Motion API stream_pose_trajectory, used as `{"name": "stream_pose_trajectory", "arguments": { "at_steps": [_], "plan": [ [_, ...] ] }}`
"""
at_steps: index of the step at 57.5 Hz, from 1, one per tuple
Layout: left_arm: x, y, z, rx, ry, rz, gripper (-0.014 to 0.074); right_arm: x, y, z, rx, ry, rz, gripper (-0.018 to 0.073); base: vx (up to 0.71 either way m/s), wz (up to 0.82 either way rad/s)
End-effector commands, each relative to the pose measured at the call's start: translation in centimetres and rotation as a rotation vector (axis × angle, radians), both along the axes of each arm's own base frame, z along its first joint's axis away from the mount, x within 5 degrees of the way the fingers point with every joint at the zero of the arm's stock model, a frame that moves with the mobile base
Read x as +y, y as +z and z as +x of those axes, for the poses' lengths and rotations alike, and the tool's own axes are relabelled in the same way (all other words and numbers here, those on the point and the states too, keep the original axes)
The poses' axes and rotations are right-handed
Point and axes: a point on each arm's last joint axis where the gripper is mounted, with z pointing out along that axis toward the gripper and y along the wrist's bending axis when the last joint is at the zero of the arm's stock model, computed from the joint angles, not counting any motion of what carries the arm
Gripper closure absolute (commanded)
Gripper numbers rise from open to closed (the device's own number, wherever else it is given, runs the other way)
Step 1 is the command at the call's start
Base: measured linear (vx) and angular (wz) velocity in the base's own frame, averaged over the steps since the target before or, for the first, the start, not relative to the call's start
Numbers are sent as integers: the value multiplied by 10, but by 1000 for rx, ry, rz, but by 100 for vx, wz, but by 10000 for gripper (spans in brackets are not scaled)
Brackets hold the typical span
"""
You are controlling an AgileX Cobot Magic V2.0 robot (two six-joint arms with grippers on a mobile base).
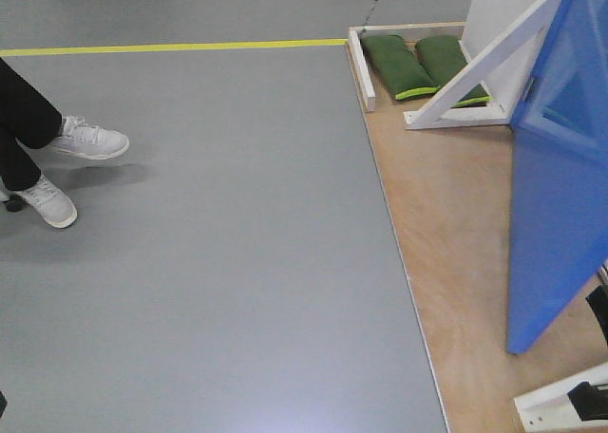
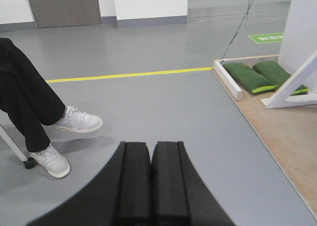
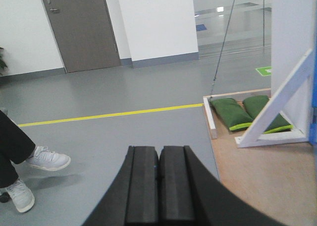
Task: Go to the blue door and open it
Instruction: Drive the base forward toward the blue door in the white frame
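The blue door [image 1: 560, 177] fills the right edge of the front view, a glossy blue panel standing on a wooden platform [image 1: 456, 224]. Only a thin blue strip of the blue door [image 3: 313, 107] shows at the right edge of the right wrist view. No handle or lock shows clearly on the blue door in any view. My left gripper [image 2: 150, 145] is shut with nothing between its black pads, hanging over grey floor well left of the door. My right gripper [image 3: 159, 149] is also shut and empty, near the platform's left edge.
A white wooden brace [image 1: 484, 67] holds the door, with two green sandbags [image 1: 418, 65] on its base. A seated person's legs and white shoes [image 1: 87, 141] are at the left. A yellow floor line [image 1: 171, 47] runs across the back. A grey room door [image 3: 79, 28] stands far off.
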Motion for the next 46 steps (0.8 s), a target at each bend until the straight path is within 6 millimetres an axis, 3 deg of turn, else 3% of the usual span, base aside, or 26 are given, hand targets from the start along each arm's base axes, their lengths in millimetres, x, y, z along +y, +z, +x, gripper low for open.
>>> {"name": "stream_pose_trajectory", "arguments": {
  "at_steps": [1,46],
  "plan": [
    [-1,17,0,-123,-11,-9,524,0,8,0,-93,-1,11,547,48,15],
    [-1,17,0,-123,-11,-9,524,0,8,0,-93,-1,11,547,40,12]
  ]
}}
